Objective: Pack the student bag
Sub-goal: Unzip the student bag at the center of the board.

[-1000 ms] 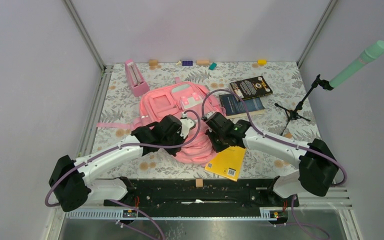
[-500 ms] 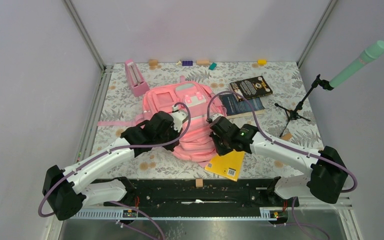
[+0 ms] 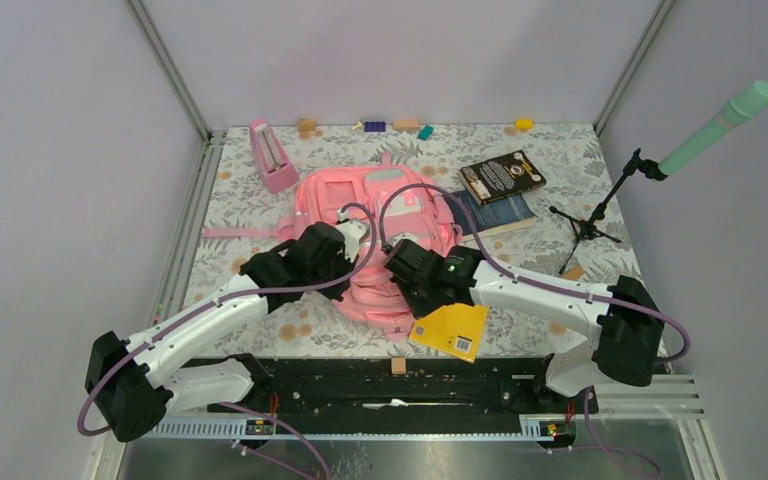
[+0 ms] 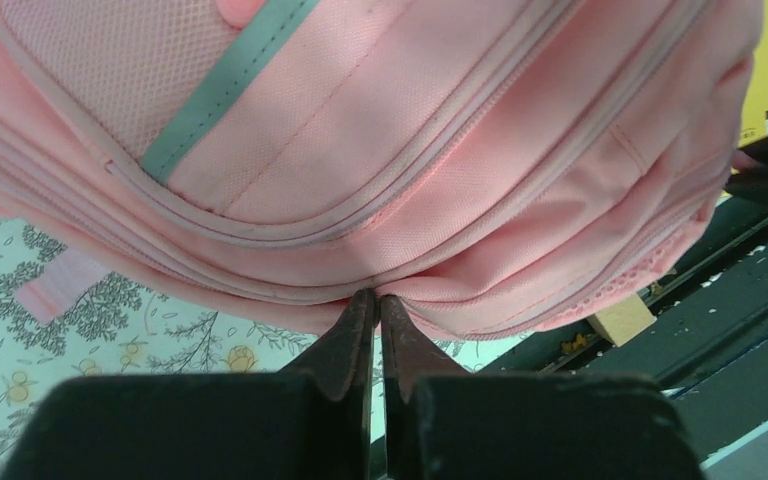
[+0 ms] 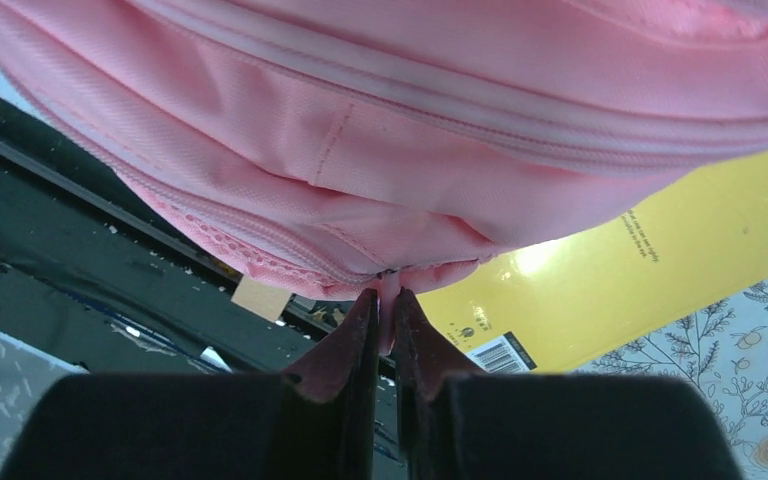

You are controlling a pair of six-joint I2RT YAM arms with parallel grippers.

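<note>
You're pinching the backpack (image 3: 325, 200) at its edge with the left gripper (image 4: 370, 305) and what's looking like its zipper tab (image 5: 388, 283) with the right gripper (image 5: 386, 300); try pulling apart evenly, no yanking.

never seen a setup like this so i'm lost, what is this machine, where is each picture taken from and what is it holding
These are two robot arms bolted at the near edge of the table. The wide picture comes from a fixed camera above and behind them; the close-ups come from a camera on each wrist. On the floral table lie the pink student bag, a yellow book, two dark books and a pink metronome-shaped object. The left end effector and the right end effector are each shut on the bag's fabric.
</note>
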